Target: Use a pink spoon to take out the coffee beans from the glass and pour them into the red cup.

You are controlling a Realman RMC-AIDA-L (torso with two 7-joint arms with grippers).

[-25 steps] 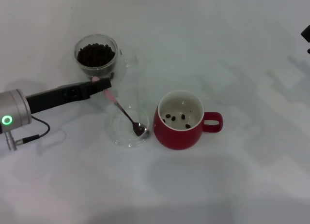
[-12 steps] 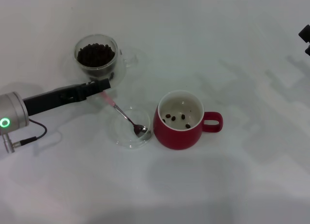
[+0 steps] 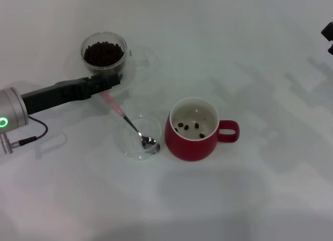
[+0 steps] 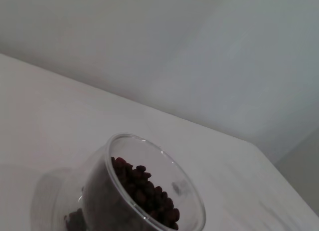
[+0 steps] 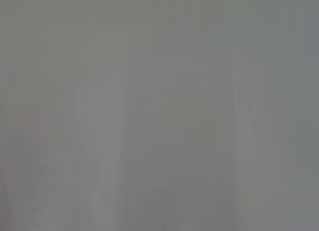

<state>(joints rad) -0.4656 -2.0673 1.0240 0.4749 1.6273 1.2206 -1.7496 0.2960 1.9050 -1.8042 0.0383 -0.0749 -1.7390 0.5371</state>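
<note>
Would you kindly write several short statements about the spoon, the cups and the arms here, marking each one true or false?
1. The pink spoon lies with its bowl in the clear glass dish. True.
2. The red cup is empty. False: a few coffee beans lie in it.
3. The glass holds a heap of beans. True.
4. The red cup's handle points toward the glass. False: it points away, to the robot's right.
5. The left end effector is between the glass and the spoon's handle. True.
</note>
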